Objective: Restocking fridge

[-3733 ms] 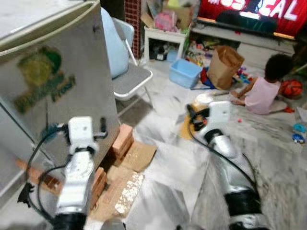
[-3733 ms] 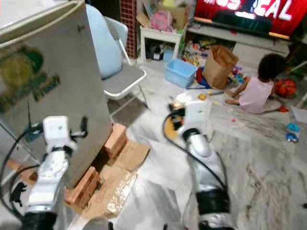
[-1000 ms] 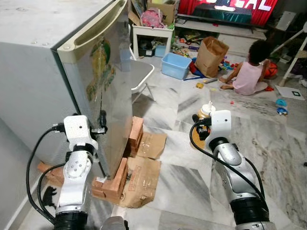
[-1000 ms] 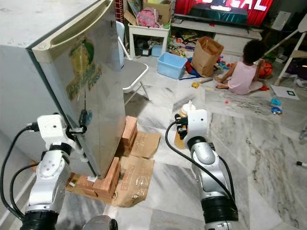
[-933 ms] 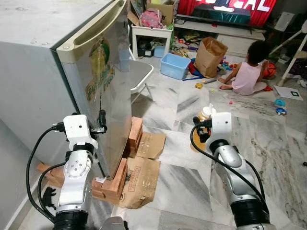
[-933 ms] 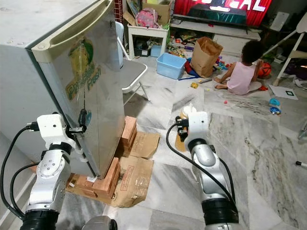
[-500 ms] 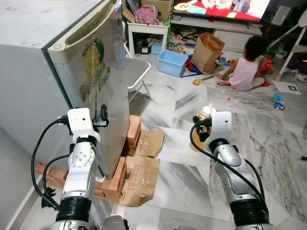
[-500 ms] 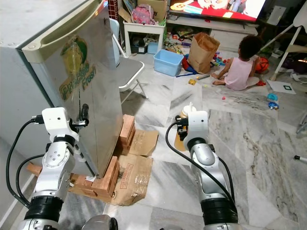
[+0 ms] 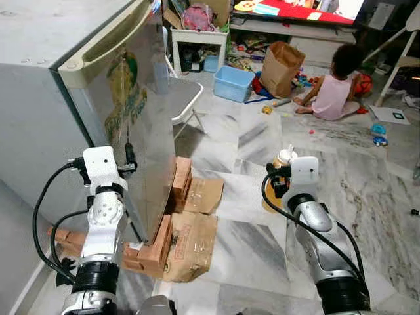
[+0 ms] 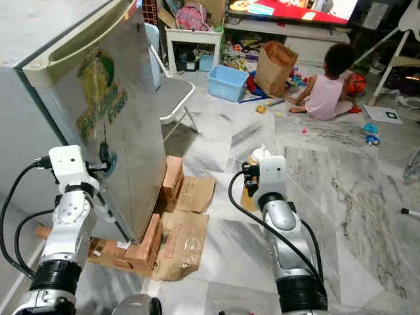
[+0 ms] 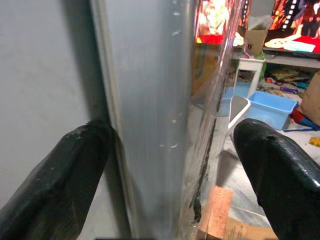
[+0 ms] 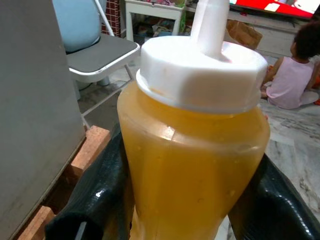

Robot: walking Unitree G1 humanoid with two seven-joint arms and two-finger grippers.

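A grey fridge (image 9: 125, 98) with a green logo sticker on its door stands at my left, raised on bricks. My left gripper (image 9: 129, 157) is at the door's side edge, about halfway up. In the left wrist view its black fingers (image 11: 280, 170) are open and straddle the door edge (image 11: 165, 125). My right gripper (image 9: 279, 180) is held out over the marble floor to the right of the fridge. It is shut on a yellow squeeze bottle (image 12: 195, 150) with a white nozzle cap (image 9: 284, 156), held upright.
Bricks (image 9: 157, 239) and flattened cardboard (image 9: 190, 236) lie at the fridge's foot. A folding chair (image 9: 184, 98) stands behind it. A person (image 9: 331, 92) sits on the floor at the far right among toys, a blue bin (image 9: 238, 84) and a paper bag (image 9: 282, 62).
The view has shifted slightly as I moved. My left gripper has edged a little left along the fridge door's edge. The right gripper still holds the bottle in about the same place.
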